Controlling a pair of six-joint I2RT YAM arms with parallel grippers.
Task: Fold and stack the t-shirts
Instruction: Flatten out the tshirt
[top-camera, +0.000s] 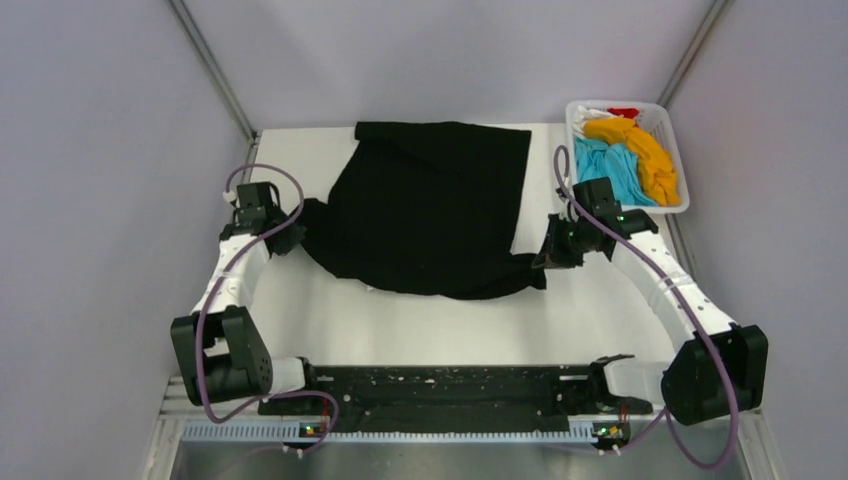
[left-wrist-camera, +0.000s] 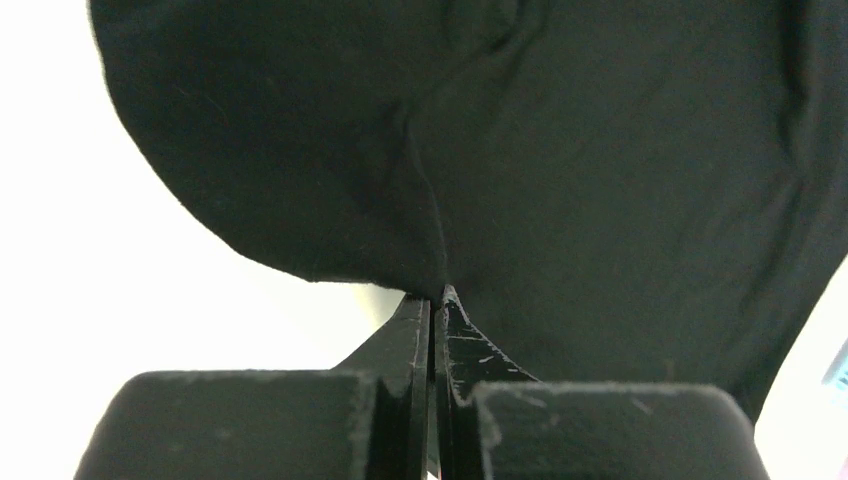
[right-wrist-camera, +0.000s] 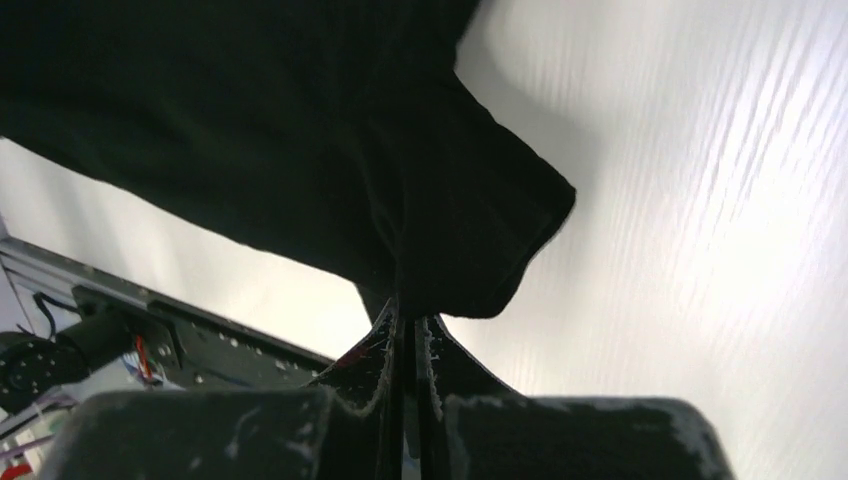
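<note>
**Figure: 2-arm grasp on a garment, read left to right.**

At the left of the top view, the left gripper (top-camera: 288, 238) was clamped on the left edge of the large black cloth t-shirt (top-camera: 430, 205). Its wrist view showed the jaws pressed together, with a pinch of black cloth drawn into a peak at their tips.

The shirt lay rumpled across the centre of the white table (top-camera: 450, 325). Its upper edge ran along the top of the tabletop, and its lower edge sagged in a curve between the 2 grippers.

Right of centre, the right gripper (top-camera: 548, 255) was likewise closed on the shirt's lower right corner, from which a fold of cloth hung in its wrist view.

At the upper right, the white plastic basket (top-camera: 683, 170) held 4 bundled shirts:
- the orange t-shirt (top-camera: 650, 160)
- the sky-blue t-shirt (top-camera: 615, 170)
- the white t-shirt (top-camera: 597, 113)
- the red t-shirt (top-camera: 624, 112)

**Handling (a judgement).** The cloth appeared light, limp and in no way fragile. It would probably drape and bunch rather than hold a shape, and drag on the table. Hold was best taken at 2 well-separated points on an edge or corner, so that tension between them kept the panel flat. A thin pinch of a single layer might slip out under a pull.
</note>
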